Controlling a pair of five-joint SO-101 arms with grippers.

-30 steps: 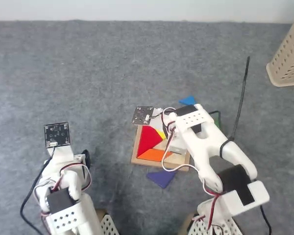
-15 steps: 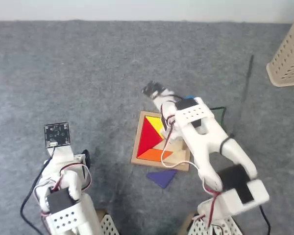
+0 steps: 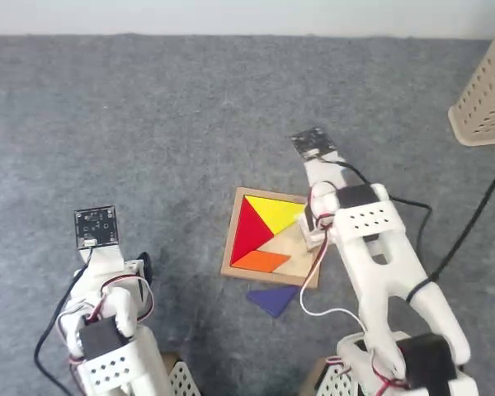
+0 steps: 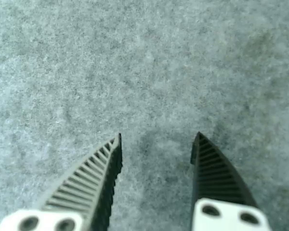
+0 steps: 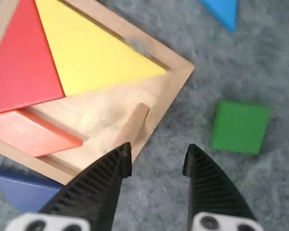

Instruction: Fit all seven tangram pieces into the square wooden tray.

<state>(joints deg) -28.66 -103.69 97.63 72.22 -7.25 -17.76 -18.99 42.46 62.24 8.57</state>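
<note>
The left tool (image 4: 156, 140) hangs wide open over the grey bench (image 4: 144, 57). A dark blue triangular piece (image 3: 272, 299) lies just beside the square wooden tray (image 3: 228, 243), which holds a red triangular piece (image 3: 252, 231), a yellow triangular piece (image 3: 278, 213) and an orange piece (image 3: 260, 261). The right tool (image 5: 158, 149), partly open and empty, hovers at the tray's rim. Beyond, on the bench, lie a green square piece (image 5: 240, 126) and a light blue triangular piece (image 5: 221, 10).

The left arm (image 3: 107, 330) sat folded at the near left with its wrist pointed down, and the left gripper (image 4: 158, 137) had its two ribbed fingers (image 4: 101, 168) spread apart. The right arm (image 3: 379, 256) stretched farther out at the right, and the right gripper (image 5: 159, 147) likewise gaped, holding nothing.
</note>
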